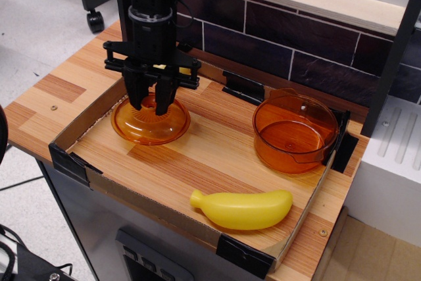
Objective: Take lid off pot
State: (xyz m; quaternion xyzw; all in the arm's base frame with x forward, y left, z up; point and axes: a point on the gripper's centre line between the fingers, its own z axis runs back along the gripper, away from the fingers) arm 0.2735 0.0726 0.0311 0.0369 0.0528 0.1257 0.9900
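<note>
The orange lid (150, 125) lies low on the wooden floor of the cardboard tray (79, 120), at its back left. My black gripper (150, 103) comes down on it from above. Its two fingers (136, 97) stand on either side of the lighter ring knob (150, 102) and look closed on it. The deep orange pot (293, 133) stands open and uncovered at the tray's back right, well apart from the lid and the gripper.
A yellow toy banana (242, 208) lies at the tray's front right. A yellow object (160, 68) is mostly hidden behind the gripper. A dark tiled wall (283, 37) runs along the back. A white rack (395, 143) stands at the right.
</note>
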